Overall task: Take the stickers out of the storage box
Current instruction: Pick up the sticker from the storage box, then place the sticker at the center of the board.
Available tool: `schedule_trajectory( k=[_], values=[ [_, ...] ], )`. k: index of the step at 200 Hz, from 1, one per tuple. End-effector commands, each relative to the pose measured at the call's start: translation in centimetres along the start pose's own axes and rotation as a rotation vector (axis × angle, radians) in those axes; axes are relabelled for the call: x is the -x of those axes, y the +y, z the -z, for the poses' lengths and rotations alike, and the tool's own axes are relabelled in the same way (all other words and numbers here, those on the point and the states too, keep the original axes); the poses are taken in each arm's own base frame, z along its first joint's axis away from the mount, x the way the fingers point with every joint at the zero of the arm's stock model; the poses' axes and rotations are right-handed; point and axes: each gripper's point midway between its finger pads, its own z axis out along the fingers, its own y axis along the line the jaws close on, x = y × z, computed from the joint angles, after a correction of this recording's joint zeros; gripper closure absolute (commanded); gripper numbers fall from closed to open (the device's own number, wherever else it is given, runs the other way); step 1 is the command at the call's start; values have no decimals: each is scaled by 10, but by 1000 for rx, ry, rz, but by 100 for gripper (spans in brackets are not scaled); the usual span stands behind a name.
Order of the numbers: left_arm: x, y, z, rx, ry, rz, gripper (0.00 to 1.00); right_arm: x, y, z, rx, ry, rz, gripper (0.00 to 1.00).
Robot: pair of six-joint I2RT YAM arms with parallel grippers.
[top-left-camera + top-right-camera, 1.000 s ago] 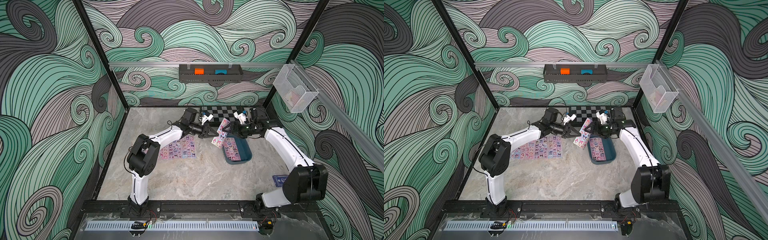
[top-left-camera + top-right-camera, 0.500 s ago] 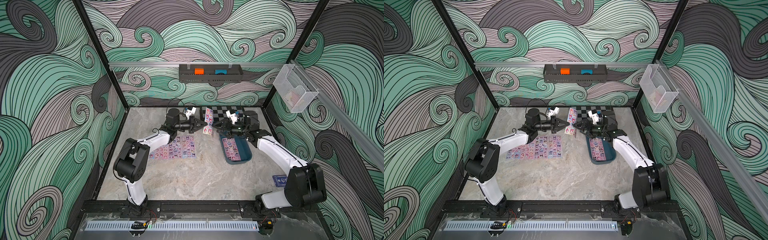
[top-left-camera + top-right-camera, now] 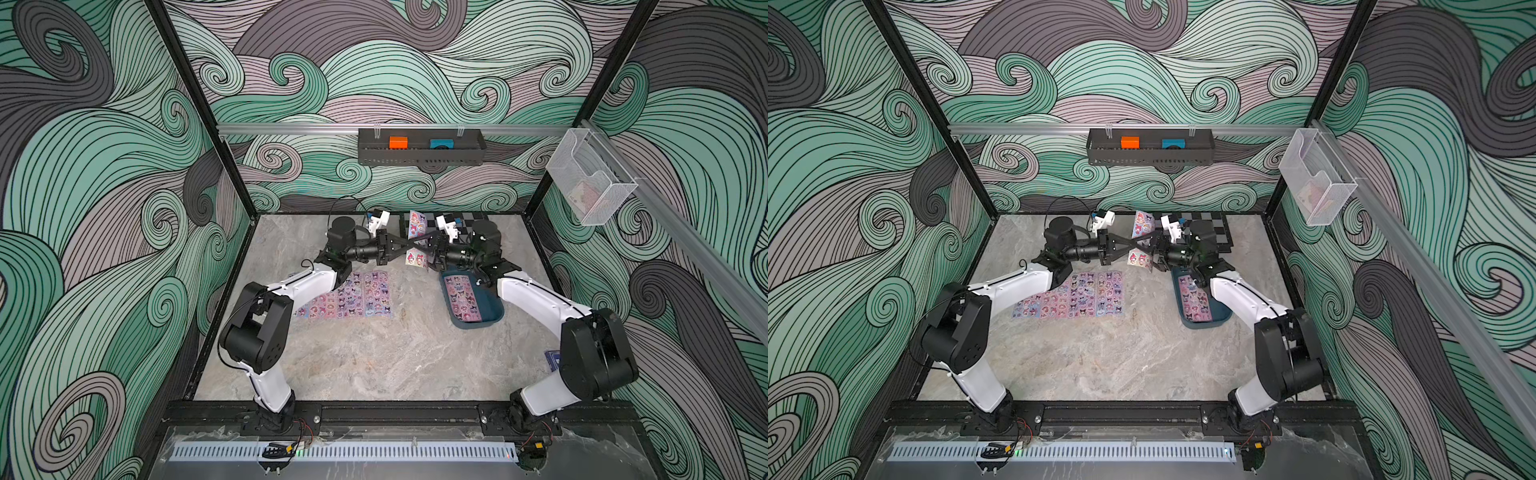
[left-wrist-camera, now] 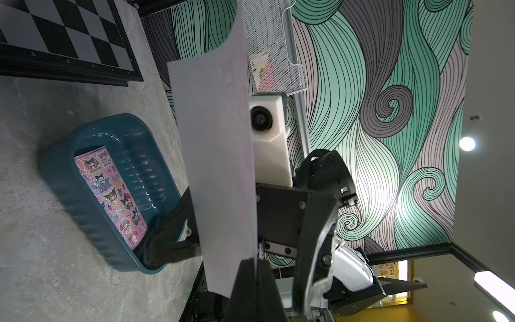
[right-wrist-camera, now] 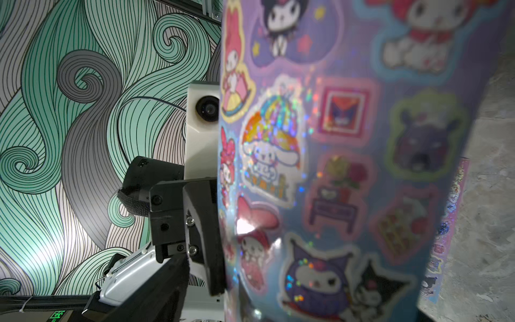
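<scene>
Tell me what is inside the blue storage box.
A pink sticker sheet lies in the storage box, and the rest of its floor is bare. Anything beneath that sheet is hidden.

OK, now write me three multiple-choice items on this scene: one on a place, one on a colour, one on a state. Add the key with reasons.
1. Where do the removed sticker sheets lie?
A) on the chessboard
B) on the table beside the left arm
C) in the wall bin

2. What colour is the storage box?
A) orange
B) white
C) dark blue-teal

3. What state is the left pincer in?
A) shut on an upright sticker sheet
B) open over the box
C) resting empty on the table

Key:
1 B: they lie flat in a row there in both top views.
2 C: the left wrist view shows its teal wall.
3 A: its tips pinch the sheet standing between the arms.
</scene>
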Motion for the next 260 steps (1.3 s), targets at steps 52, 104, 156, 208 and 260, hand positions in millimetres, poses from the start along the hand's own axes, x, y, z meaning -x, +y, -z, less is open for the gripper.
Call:
schedule_trajectory(
  k=[52,104,156,208,260],
  values=[
    [-8,30,2,121,35,-23,100,6,14,26,-8,-33,65,21],
    [-8,38,1,135,32,-11,100,-2,-9,28,-143,-9,73,47],
    [-9,49,6,210,15,-13,100,-9,-24,27,-282,17,114,87],
    [-6,81,28,430,-46,2,76,-17,-39,18,-305,96,96,97],
    [14,125,84,580,-191,71,66,-42,-83,-4,-364,270,20,97]
  ],
)
